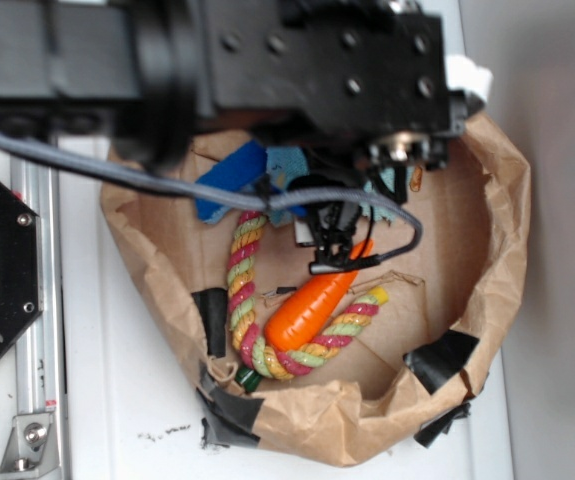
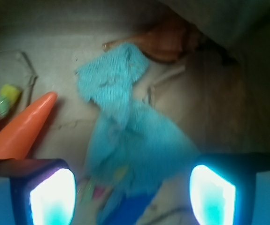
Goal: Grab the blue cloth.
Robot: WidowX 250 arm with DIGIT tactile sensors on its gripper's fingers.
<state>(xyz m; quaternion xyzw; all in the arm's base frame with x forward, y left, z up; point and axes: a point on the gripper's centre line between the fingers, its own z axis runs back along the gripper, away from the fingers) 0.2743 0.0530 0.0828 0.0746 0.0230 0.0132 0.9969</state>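
The blue cloth is a pale teal woven rag lying crumpled on the brown paper floor, right between and ahead of my fingers in the wrist view. In the exterior view only scraps of it show under the arm. My gripper is open, with its two pads wide apart, one on each side of the cloth's near end; they do not touch it. In the exterior view the gripper is partly hidden under the black arm. The orange carrot lies to the left.
A bright blue sponge block lies at the back left and shows under the cloth's near edge. A multicoloured rope curls around the carrot. A crumpled brown paper wall rings everything. A brown object lies beyond the cloth.
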